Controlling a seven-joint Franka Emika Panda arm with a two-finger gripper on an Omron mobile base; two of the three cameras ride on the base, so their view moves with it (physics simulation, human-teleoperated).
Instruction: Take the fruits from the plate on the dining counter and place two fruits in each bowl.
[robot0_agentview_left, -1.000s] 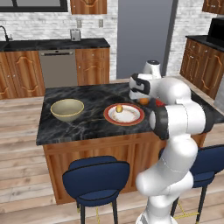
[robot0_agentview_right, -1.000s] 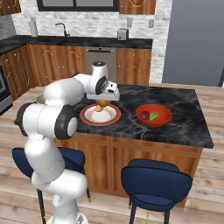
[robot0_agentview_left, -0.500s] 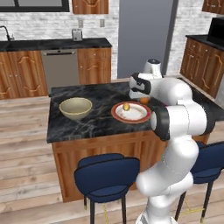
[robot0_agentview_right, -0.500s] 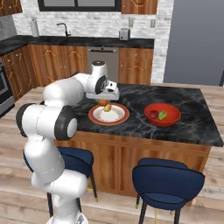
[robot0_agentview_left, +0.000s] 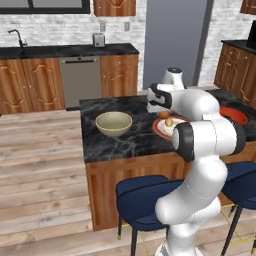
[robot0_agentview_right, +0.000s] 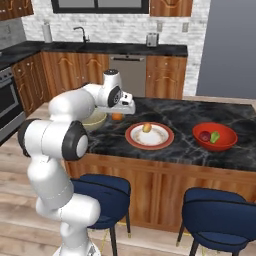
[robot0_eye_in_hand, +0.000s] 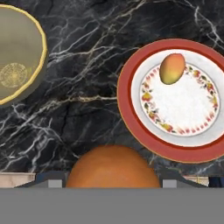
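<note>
End effector (robot0_eye_in_hand: 113, 177) is clamped on the orange fruit (robot0_eye_in_hand: 113, 167), which sits at the bottom centre of the hand view between the two dark finger tips. In the right base view the same fruit (robot0_agentview_right: 117, 116) hangs just under the hand, above the bench (robot0_agentview_right: 180, 112), between the beige bowl and the plate. In the left base view it (robot0_agentview_left: 163, 114) shows as an orange spot by the hand at frame centre-right.

Containers:
- plate (robot0_eye_in_hand: 127, 103): right half of the hand view, red-orange rim, white centre with a floral ring. Holds one yellow-orange fruit (robot0_eye_in_hand: 171, 68), lying on the upper part of the white area. Same fruit (robot0_agentview_right: 147, 128) on the plate (robot0_agentview_right: 134, 136) at the centre of the right base view; in the left base view the plate (robot0_agentview_left: 159, 128) is partly behind the arm.
- beige bowl (robot0_eye_in_hand: 33, 48): upper left of the hand view, cut by the frame edge; the visible inside is bare with a faint round pattern at the bottom. Left base view shows it (robot0_agentview_left: 114, 123) left of the plate, nothing visible in it. In the right base view it (robot0_agentview_right: 95, 120) is mostly hidden by the arm.
- red bowl (robot0_agentview_right: 215, 143): right side of the right base view, well apart from the plate. Holds the dark red fruit (robot0_agentview_right: 204, 136) and the green fruit (robot0_agentview_right: 215, 137), side by side. In the left base view only part of it shows behind the arm; contents can't be seen there.
</note>
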